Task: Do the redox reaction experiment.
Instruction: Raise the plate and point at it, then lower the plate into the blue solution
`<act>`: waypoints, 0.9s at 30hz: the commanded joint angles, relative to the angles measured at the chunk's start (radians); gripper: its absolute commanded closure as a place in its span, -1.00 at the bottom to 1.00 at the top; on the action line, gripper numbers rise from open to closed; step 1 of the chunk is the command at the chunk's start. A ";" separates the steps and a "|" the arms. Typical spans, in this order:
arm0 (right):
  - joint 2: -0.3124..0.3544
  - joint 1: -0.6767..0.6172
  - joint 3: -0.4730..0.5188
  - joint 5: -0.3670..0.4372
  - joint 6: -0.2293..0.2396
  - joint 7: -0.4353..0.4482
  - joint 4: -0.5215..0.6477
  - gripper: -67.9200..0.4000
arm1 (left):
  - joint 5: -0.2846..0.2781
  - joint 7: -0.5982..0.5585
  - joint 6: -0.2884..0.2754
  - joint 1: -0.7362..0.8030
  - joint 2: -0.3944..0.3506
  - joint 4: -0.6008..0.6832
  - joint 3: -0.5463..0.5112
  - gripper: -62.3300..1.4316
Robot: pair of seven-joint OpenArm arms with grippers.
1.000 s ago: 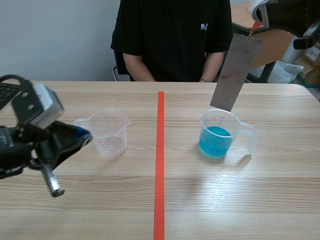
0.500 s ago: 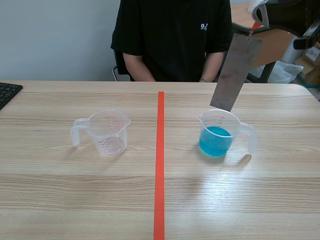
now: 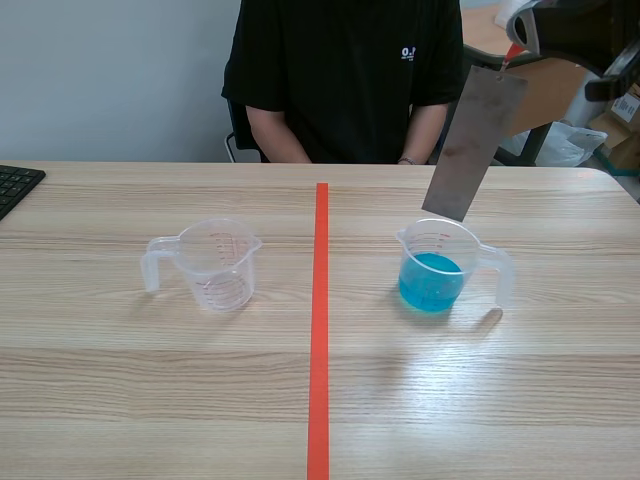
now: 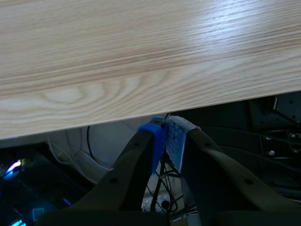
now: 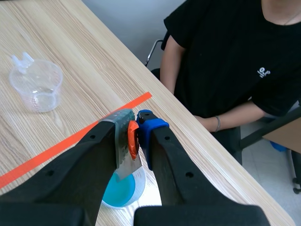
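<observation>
A grey metal plate hangs tilted from my right gripper, raised at the scene's far right. Its lower edge is just above the rim of the clear beaker of blue liquid. In the right wrist view the right gripper is shut on the plate, with an orange-red piece at the grip, and the blue beaker lies under it. An empty clear beaker stands left of the tape line. My left gripper is shut on nothing, off the table's edge and absent from the scene view.
A person in a black shirt sits across the table. A black keyboard pokes in at the left edge. An orange-red tape line runs down the middle. The empty beaker also shows in the right wrist view.
The left arm, low at the scene's left a second ago, has withdrawn out of the scene view. The right arm and the plate have barely shifted.
</observation>
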 commanded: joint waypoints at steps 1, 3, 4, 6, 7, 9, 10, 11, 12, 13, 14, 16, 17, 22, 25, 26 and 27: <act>0.008 0.009 0.009 0.006 -0.003 0.023 -0.006 0.94 | -0.003 -0.004 0.015 -0.001 0.005 0.005 -0.001 0.82; 0.008 0.009 0.009 -0.007 -0.003 0.030 -0.014 0.94 | -0.003 -0.003 0.037 0.000 0.016 0.004 -0.001 0.82; 0.008 0.009 0.009 -0.008 -0.003 0.032 -0.020 0.94 | -0.003 -0.003 0.040 0.000 0.019 0.004 -0.001 0.82; 0.008 0.009 0.008 -0.008 0.001 0.048 -0.037 0.94 | -0.003 -0.002 0.040 0.000 0.019 0.004 -0.001 0.82; 0.008 0.009 0.006 -0.008 0.005 0.056 -0.047 0.94 | -0.003 -0.002 0.039 -0.001 0.019 0.004 -0.001 0.82; 0.008 0.009 -0.003 -0.018 0.005 0.068 -0.064 0.94 | -0.003 -0.002 0.038 -0.001 0.019 0.004 -0.001 0.82; 0.008 0.009 -0.010 -0.028 0.006 0.077 -0.072 0.94 | -0.003 -0.002 0.038 -0.001 0.019 0.004 -0.001 0.82; 0.008 0.009 -0.018 -0.034 0.009 0.088 -0.082 0.94 | -0.003 -0.002 0.037 -0.001 0.019 0.004 -0.001 0.82; 0.008 0.009 -0.026 -0.035 0.012 0.095 -0.093 0.94 | -0.003 -0.002 0.037 -0.001 0.019 0.004 -0.001 0.82; 0.008 0.010 -0.034 -0.035 0.012 0.101 -0.102 0.94 | -0.003 -0.002 0.037 -0.001 0.019 0.004 -0.001 0.82; 0.008 0.010 -0.042 -0.042 0.012 0.109 -0.111 0.94 | -0.003 -0.002 0.037 -0.001 0.019 0.004 -0.001 0.82; 0.008 0.010 -0.058 -0.064 0.012 0.129 -0.126 0.94 | -0.003 -0.002 0.037 -0.001 0.019 0.004 -0.001 0.82; 0.008 0.010 -0.066 -0.077 0.012 0.138 -0.134 0.94 | -0.003 -0.002 0.037 -0.001 0.019 0.004 -0.001 0.82; 0.006 0.010 -0.100 -0.120 0.012 0.200 -0.177 0.94 | -0.003 -0.002 0.037 -0.001 0.019 0.004 -0.001 0.82; -0.015 0.010 -0.115 -0.172 0.012 0.225 -0.206 0.94 | -0.003 -0.002 0.037 -0.001 0.019 0.004 -0.001 0.82; -0.024 0.010 -0.121 -0.192 0.012 0.233 -0.217 0.94 | -0.003 -0.002 0.037 -0.001 0.019 0.004 -0.001 0.82; -0.031 0.010 -0.128 -0.210 0.012 0.243 -0.228 0.94 | -0.003 -0.002 0.037 -0.001 0.019 0.004 -0.001 0.82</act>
